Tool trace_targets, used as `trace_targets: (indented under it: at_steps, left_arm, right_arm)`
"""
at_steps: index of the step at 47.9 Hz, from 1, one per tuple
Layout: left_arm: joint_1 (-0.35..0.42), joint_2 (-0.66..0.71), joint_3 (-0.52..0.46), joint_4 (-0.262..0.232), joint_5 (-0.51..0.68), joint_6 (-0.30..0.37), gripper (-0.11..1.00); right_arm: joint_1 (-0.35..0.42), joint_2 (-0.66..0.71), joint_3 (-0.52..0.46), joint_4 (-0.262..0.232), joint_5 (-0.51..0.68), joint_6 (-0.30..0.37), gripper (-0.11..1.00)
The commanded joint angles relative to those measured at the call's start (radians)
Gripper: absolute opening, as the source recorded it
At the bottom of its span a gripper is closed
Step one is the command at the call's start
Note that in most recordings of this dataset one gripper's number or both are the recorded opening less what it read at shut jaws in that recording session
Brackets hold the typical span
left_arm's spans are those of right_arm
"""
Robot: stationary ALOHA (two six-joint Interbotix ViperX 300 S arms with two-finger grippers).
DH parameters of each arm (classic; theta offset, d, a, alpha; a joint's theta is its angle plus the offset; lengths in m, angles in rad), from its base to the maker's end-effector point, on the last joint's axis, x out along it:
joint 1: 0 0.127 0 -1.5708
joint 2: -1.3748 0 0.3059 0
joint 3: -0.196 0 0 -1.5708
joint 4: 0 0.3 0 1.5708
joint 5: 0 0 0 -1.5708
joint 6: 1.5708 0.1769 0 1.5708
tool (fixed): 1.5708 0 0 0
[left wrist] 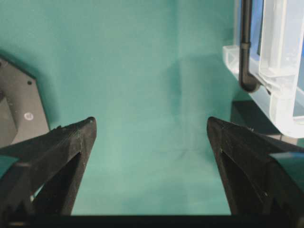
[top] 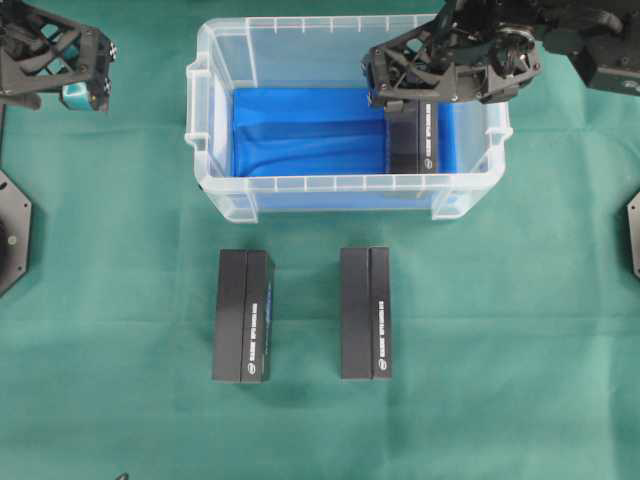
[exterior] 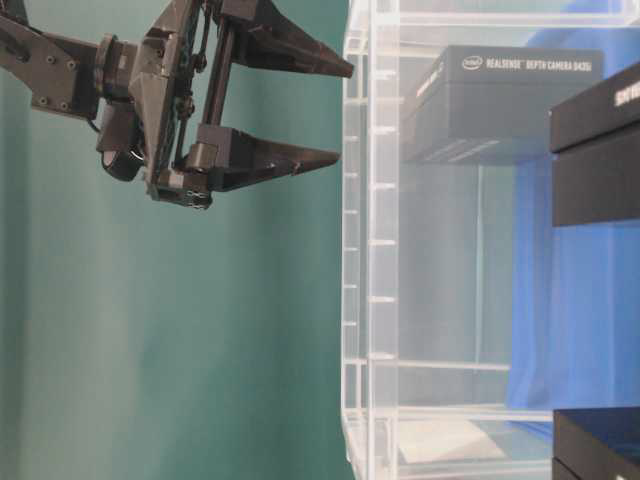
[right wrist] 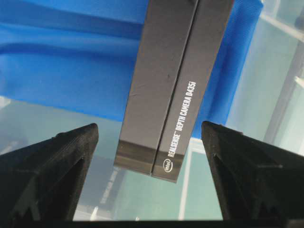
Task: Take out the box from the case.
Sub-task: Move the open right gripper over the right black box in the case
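Note:
The case is a clear plastic bin lined with blue cloth, standing at the back middle of the table. One dark box lies inside it along the right side. It also shows through the case wall as a grey box. My right gripper hangs over the box's far end, open. In the right wrist view the box ends between the fingers of the right gripper, with a gap on each side. My left gripper is open over bare cloth, left of the case.
Two more dark boxes lie side by side on the green cloth in front of the case. A black mount sits at the left edge. The case's corner is to the right of the left gripper.

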Motion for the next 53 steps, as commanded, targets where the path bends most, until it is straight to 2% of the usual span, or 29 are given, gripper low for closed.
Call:
trace_targets:
  at_steps: [1,53]
  left_arm:
    - [-0.005,-0.011,-0.012,-0.002,0.000,0.002,0.98]
    - [-0.005,-0.011,-0.012,-0.002,-0.002,0.000,0.98]
  right_arm:
    - [-0.002,-0.012,-0.025,-0.009,-0.002,0.002,0.87]
    - [-0.002,-0.008,-0.020,-0.028,-0.006,0.005,0.88]
